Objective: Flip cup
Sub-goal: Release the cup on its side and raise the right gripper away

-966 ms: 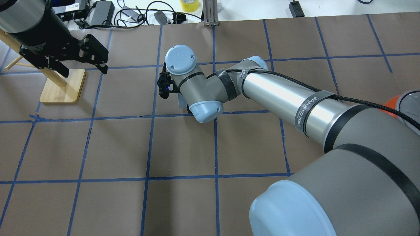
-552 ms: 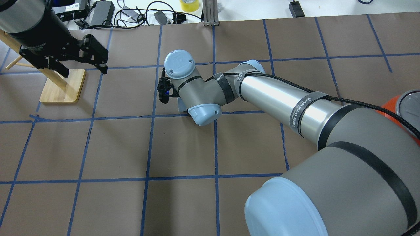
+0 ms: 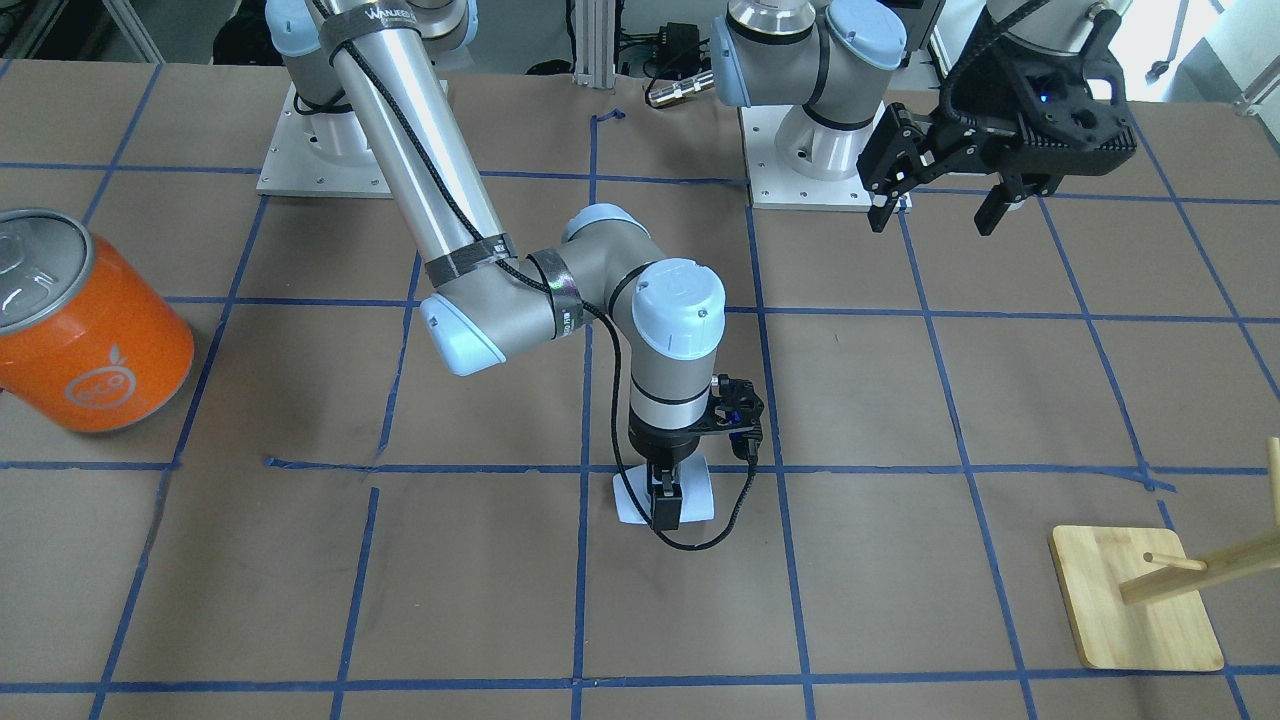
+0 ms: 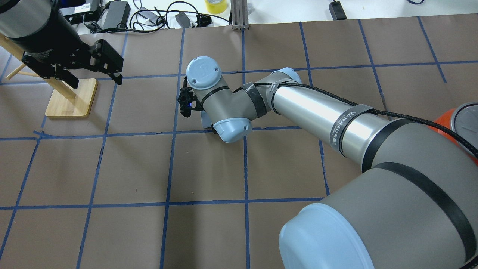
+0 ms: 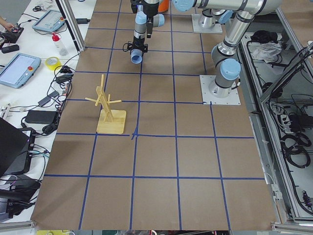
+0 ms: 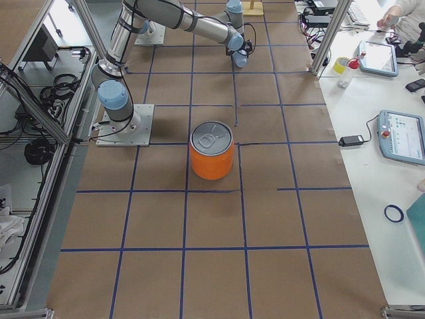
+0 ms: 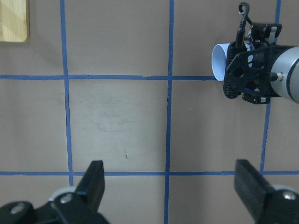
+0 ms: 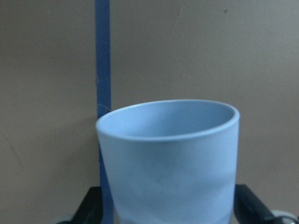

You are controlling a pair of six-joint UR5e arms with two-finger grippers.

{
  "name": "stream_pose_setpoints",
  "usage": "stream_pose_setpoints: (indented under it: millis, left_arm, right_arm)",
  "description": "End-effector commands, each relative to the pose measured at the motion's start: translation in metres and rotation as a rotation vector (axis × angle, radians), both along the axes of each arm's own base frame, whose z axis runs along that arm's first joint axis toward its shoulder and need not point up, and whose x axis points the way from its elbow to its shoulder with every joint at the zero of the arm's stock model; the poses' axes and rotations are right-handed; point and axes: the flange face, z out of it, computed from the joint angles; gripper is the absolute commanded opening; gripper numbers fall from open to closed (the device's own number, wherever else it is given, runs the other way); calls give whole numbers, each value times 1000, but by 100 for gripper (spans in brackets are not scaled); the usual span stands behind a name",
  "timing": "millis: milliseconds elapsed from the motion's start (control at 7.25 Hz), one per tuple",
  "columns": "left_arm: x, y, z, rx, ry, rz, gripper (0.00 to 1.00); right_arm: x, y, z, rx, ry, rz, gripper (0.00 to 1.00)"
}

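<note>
One cup (image 8: 168,158) lies sideways, low over the middle of the table (image 3: 900,400), loose between the two open fingers of the right gripper (image 3: 665,510). The left gripper (image 3: 934,222) hangs spread wide and holds nothing. One orange can (image 3: 90,340) and one wooden stand (image 3: 1135,600) sit well apart.

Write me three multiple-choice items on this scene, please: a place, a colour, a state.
1. Where is the small pale blue plastic tumbler? A. in the right gripper B. on a shelf C. off the table
2. What colour is the large can with silver lid? A. green B. orange C. black
3. The left gripper is: A. shut B. holding the tumbler C. open and empty
Key: 1 A, the right wrist view shows it between the open fingers; 2 B, its wall is orange; 3 C, nothing lies between its spread jaws.
</note>
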Motion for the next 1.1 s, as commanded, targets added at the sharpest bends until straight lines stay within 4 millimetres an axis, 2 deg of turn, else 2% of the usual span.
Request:
stream_pose_setpoints:
  millis: [0,276,414,552,690,828,966]
  left_arm:
    - [0,0,0,-2,1,0,100]
    - [-1,-1,-1,0,11,-1,100]
    - [0,-5,-8,14,27,1,100]
    - [7,-11,-30,52,75,10,100]
    - [33,-21,-71,119,146,68,100]
    - [48,-29,-111,196,175,103,100]
    - [45,-43,-146,240,259,80,100]
  right_arm:
    - [-3,-2,46,-55,-30,-8,100]
    - [-29,-1,108,-68,-65,-161,100]
    - [-70,-20,133,-81,-99,-343,100]
    - [-130,-41,151,-68,-91,-456,100]
    - [-190,-55,179,-76,-99,-583,100]
    - [-240,-56,204,-64,-120,-797,100]
    - [-277,-49,224,-37,-149,-1067,100]
